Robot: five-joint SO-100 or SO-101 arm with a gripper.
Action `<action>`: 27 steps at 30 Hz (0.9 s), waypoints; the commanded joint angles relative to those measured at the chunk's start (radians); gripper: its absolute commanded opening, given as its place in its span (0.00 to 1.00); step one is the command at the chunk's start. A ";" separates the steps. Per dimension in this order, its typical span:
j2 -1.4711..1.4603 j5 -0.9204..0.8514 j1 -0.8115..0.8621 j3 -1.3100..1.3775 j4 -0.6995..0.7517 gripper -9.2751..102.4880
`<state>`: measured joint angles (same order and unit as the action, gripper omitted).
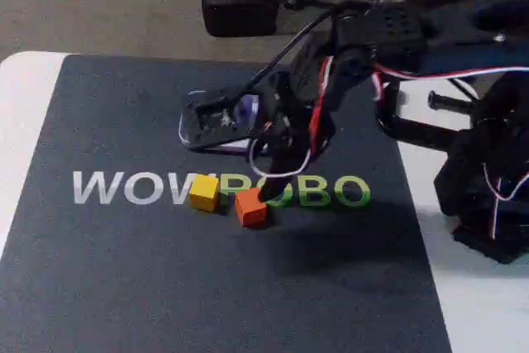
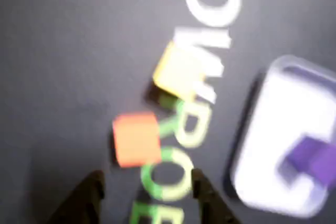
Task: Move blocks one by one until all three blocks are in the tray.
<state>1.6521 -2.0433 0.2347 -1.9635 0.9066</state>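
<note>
Dark grey matting (image 1: 124,287) covers most of your white desk (image 1: 25,88) in the fixed view, with the lettering "WOWROBO" (image 1: 132,189) printed across it in white and green. Your black arm (image 1: 364,47) reaches in from the right of that view, red, white and black wires running along it, and bends down toward the middle of the mat.

Behind the lettering you have the tray (image 1: 192,140), partly hidden by the arm in the fixed view; in the wrist view the tray (image 2: 273,145) sits at the right, pale and blurred. The purple block (image 2: 310,158) lies inside it, toward the lower right corner of the wrist view, and shows as a small purple patch (image 1: 246,108) in the fixed view.

Your end effector (image 2: 144,190) enters the wrist view from the bottom edge with its two dark fingers apart and nothing between them. It is just short of the orange block (image 2: 136,139), which rests on the mat beside the green letters. In the fixed view the orange block (image 1: 250,207) sits at the foot of the arm, with the tip of the end effector (image 1: 269,196) just beside it.

The yellow block (image 1: 204,192) stands on the lettering just left of the orange one in the fixed view, close but apart; the wrist view has the yellow block (image 2: 178,72) above the orange one, blurred
</note>
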 commanded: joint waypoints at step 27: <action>-0.092 -0.183 0.006 0.029 -0.044 0.26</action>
<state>1.5447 -2.2166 0.2546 -1.9343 0.8713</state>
